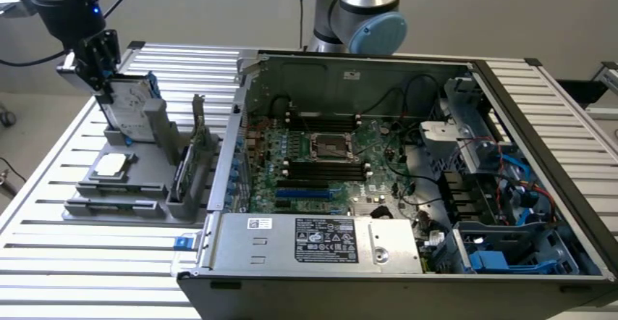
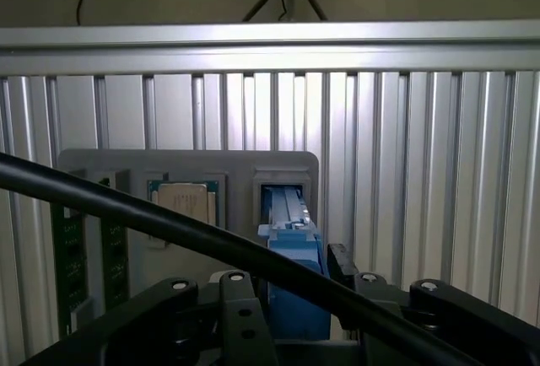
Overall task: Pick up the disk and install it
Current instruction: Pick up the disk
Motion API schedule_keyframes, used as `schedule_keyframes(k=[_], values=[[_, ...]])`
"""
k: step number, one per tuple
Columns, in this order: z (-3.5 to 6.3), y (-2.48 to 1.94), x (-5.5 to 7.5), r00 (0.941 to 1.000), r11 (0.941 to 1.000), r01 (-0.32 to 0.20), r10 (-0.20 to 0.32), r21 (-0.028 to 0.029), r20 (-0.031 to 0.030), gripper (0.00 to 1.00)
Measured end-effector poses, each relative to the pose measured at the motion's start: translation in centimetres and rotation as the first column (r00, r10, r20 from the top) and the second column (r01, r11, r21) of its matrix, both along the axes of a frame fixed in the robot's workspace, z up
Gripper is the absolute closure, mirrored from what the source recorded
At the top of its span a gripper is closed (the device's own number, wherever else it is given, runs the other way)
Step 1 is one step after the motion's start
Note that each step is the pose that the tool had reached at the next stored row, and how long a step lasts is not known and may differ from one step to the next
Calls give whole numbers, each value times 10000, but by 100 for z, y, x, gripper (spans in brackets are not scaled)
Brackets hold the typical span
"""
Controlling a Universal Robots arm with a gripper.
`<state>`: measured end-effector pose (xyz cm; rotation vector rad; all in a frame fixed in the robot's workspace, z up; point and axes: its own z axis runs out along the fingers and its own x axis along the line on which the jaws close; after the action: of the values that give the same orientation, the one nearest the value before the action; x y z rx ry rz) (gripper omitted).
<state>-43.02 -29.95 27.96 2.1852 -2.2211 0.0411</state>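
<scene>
Slatted metal table (image 1: 58, 276); grey fixture tray (image 1: 106, 208) on it; open computer case (image 1: 357, 81) beside tray.

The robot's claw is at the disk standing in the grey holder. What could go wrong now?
The disk stands upright in a narrow slot of the grey holder. If the gripper takes it crookedly, it might jam or tip. The black cable runs right past the gripper and could snag. The upright green card beside the disk might get bumped.
</scene>
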Motion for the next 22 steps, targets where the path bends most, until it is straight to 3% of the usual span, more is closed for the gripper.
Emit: schedule_keyframes(k=[2,3,22], values=[[0,0,0,10000,10000,18,-18,0,0,57],[0,0,0,10000,10000,28,-28,0,0,65],[0,-1,-1,9999,9999,150,-150,0,0,68]])
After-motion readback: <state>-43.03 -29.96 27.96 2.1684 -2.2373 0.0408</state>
